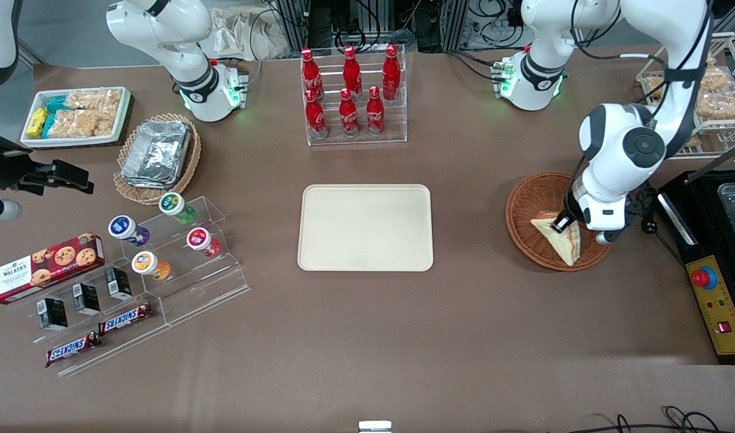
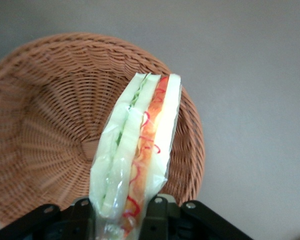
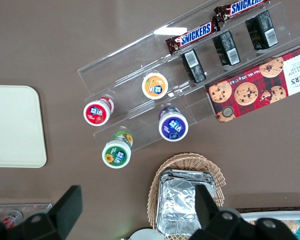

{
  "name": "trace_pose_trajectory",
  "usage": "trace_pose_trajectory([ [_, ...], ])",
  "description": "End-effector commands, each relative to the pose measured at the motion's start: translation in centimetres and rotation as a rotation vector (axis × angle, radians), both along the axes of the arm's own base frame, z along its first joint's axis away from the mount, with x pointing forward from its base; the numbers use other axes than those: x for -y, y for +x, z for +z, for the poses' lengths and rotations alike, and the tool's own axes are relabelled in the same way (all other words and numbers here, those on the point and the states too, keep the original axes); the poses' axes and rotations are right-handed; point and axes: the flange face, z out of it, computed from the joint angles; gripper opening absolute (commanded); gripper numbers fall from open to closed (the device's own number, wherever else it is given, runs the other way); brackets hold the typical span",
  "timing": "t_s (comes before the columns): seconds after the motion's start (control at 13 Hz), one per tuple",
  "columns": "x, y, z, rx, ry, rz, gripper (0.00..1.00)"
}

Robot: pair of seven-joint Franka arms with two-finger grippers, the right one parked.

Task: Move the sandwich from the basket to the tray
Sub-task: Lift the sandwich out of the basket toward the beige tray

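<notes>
Front view: your left arm's gripper is lowered over the round reddish-brown basket toward the working arm's end of the table; its fingers are pinched on the sandwich, a pale triangular wedge whose pointed end reaches toward the basket's rim nearest the front camera; whether the wedge rests on the weave or is raised off it cannot be told from this view.

Left wrist view: the gripper clamps the wrapped sandwich edge-on, one dark finger on each bread face; you can read the layers along the exposed edge, pale green on one side and red-orange on the other, between white bread; the basket lies beneath it, its woven bowl bare around the wedge.

The cream-beige tray lies flat at the middle of the table, well apart from the basket, with nothing on it; the right wrist view shows two rounded corners of the tray.

Farther from the front camera than the tray stands a clear rack of red cola bottles; toward the parked arm's end lie a lighter wicker basket of foil containers, a white tray of packaged snacks, a stepped clear stand with small coloured-lid cups, a box of cookies and two Snickers bars.
</notes>
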Motion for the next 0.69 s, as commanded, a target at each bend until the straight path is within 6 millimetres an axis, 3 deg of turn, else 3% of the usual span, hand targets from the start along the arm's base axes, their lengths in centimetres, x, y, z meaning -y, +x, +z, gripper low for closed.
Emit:
trace_pose_trajectory([
  [0.0, 0.9, 3.5, 9.1, -0.081, 0.013, -0.143, 0.0],
  [0.15, 1.9, 4.7, 15.1, -0.076, 0.002, -0.265, 0.0],
  [0.31, 5.9, 5.4, 19.3, -0.075, -0.002, -0.346, 0.0],
  [0.46, 10.6, 6.0, 21.8, -0.052, -0.022, -0.416, 0.0],
  [0.62, 15.3, 4.8, 22.7, -0.031, -0.037, -0.39, 0.0],
])
